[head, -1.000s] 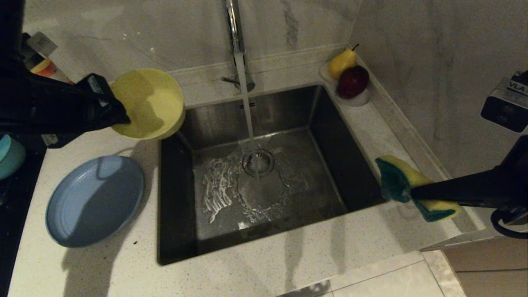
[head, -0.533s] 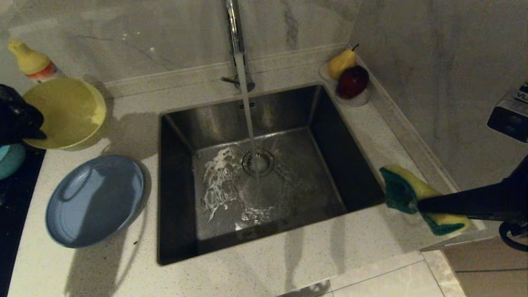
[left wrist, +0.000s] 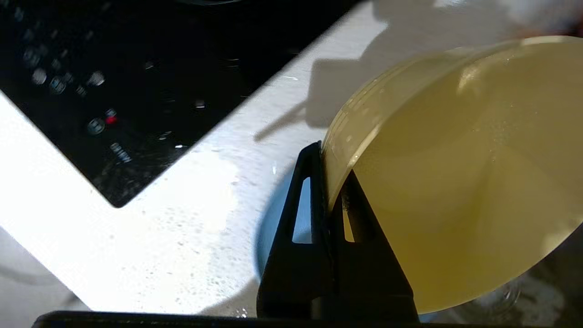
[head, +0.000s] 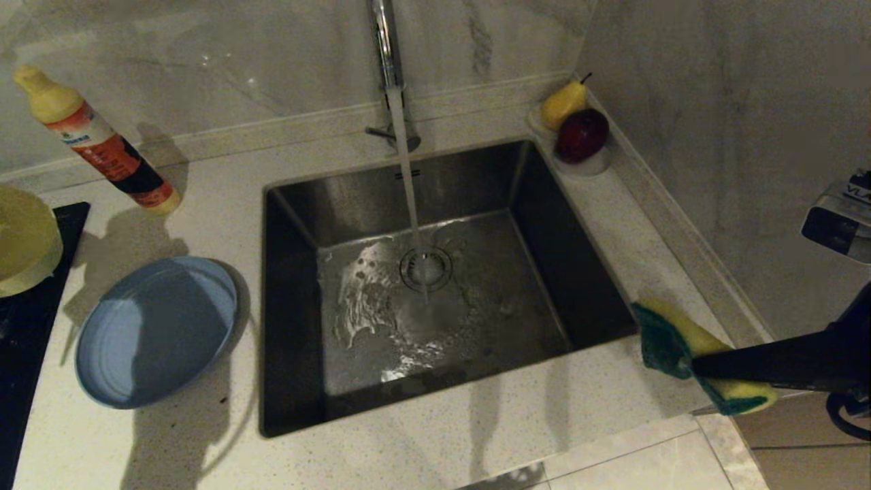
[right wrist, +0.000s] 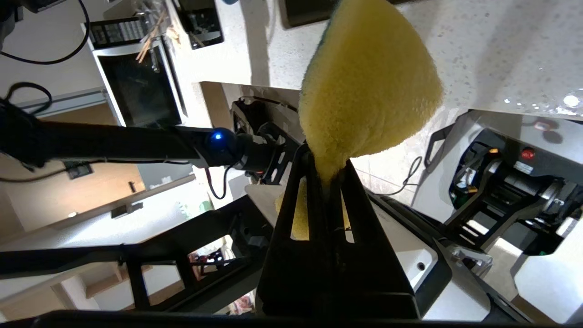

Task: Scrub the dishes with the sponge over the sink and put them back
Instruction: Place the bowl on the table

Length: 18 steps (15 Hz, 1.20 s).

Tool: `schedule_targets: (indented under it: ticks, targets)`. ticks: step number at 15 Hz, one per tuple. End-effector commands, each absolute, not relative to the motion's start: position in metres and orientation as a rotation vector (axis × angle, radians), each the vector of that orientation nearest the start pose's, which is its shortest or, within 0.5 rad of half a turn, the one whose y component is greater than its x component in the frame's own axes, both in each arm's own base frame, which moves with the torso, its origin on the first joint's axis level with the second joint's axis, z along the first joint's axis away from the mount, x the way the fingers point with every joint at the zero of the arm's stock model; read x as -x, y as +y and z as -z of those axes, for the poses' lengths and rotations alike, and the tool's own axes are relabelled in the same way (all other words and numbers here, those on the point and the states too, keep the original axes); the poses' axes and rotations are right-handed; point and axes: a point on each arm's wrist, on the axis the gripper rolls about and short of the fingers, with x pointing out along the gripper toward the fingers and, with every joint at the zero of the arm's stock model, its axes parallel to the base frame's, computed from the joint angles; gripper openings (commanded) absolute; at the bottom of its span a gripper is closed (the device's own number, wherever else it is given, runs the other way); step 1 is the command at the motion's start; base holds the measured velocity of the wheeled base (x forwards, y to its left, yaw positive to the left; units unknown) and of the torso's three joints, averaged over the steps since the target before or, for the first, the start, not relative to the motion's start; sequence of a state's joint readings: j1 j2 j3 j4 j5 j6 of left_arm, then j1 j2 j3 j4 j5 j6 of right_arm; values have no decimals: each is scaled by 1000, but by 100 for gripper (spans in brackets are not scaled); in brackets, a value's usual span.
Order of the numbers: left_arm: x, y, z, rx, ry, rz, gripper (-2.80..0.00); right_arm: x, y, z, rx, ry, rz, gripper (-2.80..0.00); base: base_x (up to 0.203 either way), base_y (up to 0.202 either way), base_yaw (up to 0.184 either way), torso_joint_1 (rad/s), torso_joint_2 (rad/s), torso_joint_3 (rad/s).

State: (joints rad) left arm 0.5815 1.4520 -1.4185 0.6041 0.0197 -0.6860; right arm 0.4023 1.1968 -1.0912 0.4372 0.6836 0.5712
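Pinching the yellow bowl rim, left end effector shows only wrist-side.

The sink sits in the middle of the counter, with the tap behind it. The plate lies left of it, the bottle behind the plate. The fruit dish stands at the sink's back right corner.

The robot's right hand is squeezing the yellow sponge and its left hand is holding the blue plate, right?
Not quite. The right gripper does pinch the sponge, but the left gripper holds the yellow bowl by its rim, as the left wrist view shows. The head view shows the blue plate lying on the counter, untouched.
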Motion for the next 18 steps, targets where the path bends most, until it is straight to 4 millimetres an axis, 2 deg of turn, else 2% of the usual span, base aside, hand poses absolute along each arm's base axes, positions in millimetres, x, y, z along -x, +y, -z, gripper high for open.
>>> schedule_targets:
  ticks: [1,5,8,14,18]
  targets:
    - [-195,165,-279,906,471,-886,-280,-140,73,-284,-589,863,-858,-280,0,0,0,0,0,0]
    - [-193,220,-253,966,445,-1011,-280,-144,74,-281,-591,880,-853,-280,0,0,0,0,0,0]
    - [-191,244,-236,989,468,-1070,-280,-146,75,-279,-592,885,-848,-280,0,0,0,0,0,0]
    - [-194,257,-210,1036,547,-1095,-280,-143,74,-283,-594,869,-853,-280,0,0,0,0,0,0]
    - [-194,256,-194,1067,607,-1068,-280,-139,72,-287,-594,854,-861,-280,0,0,0,0,0,0]
